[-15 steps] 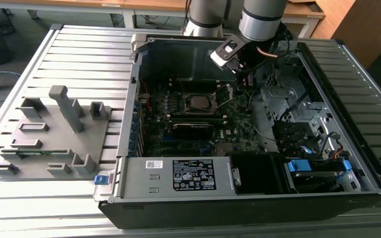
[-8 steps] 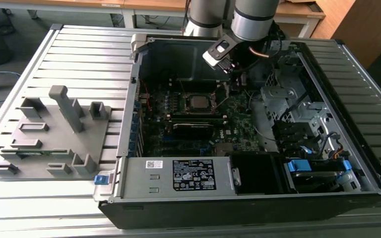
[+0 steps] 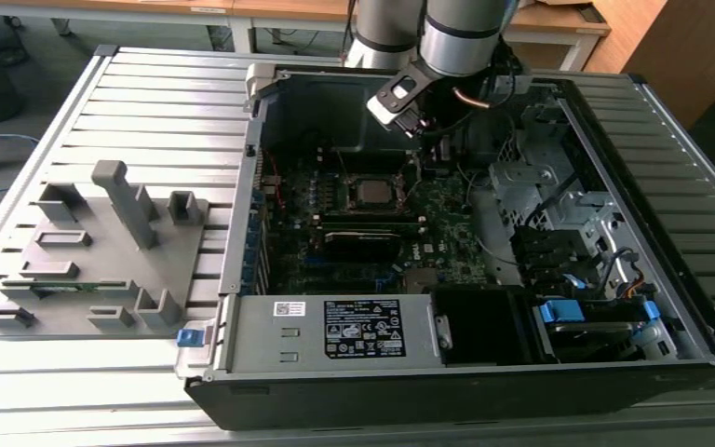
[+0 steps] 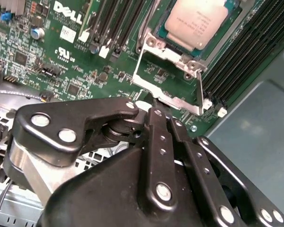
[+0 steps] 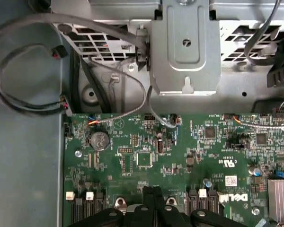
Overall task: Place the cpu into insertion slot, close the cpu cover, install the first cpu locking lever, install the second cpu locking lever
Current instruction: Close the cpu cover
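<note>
Currently I have the arm (image 3: 457, 37) reaching down into the open computer case (image 3: 457, 396), which lies on the slatted table (image 3: 146, 102). The gripper (image 4: 152, 103) is low over the motherboard (image 5: 180, 161), just beside the processor socket.

From the second wrist view, the cpu (image 4: 195, 21) already sits flat in the insertion slot (image 3: 345, 194), grey metal top up. The cpu cover (image 4: 175, 103) is not closed. Its silver frame is swung up on its hinge away from the chip, and I can see green board through the window.

The claw's black fingers (image 4: 157, 142) are drawn together, with no gap that I can see between them in either wrist view. Their tips meet the free edge of the cover. I cannot tell whether that thin edge is pinched between them or only touched.

Long black memory slots (image 4: 111, 23) run on either side of the socket. In the first wrist view a round coin battery (image 5: 100, 140) sits on the board near its edge. Beyond the board are a grey metal drive bracket (image 5: 185, 47) and looping grey cables (image 5: 19, 104).

Over in the exterior view, the labelled power supply box (image 3: 332, 331) fills the near end of the case. A grey fixture tray (image 3: 97, 279) rests on the table at the exterior view's left, well apart from the gripper.
</note>
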Motion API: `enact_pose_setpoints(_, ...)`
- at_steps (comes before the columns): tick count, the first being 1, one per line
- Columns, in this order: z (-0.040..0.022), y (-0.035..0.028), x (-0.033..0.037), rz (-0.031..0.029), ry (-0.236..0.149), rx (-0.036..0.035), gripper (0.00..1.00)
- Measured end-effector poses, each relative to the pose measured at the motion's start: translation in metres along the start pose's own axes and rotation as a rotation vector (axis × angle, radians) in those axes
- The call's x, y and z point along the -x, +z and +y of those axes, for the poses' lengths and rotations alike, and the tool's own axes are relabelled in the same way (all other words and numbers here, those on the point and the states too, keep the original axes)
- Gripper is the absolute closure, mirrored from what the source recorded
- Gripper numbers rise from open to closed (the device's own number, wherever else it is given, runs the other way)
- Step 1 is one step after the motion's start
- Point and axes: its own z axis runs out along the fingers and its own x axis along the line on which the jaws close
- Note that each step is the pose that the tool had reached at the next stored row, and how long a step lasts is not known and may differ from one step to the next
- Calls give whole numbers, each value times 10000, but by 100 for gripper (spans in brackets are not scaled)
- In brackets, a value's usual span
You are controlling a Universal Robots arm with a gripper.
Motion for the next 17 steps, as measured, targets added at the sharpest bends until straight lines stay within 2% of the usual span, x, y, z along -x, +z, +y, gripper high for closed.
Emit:
enact_pose_setpoints(9, -165, 2, 4, 0, 0, 25, 89)
enact_pose_setpoints(17, -283, 5, 7, 1, 0, 39, 89)
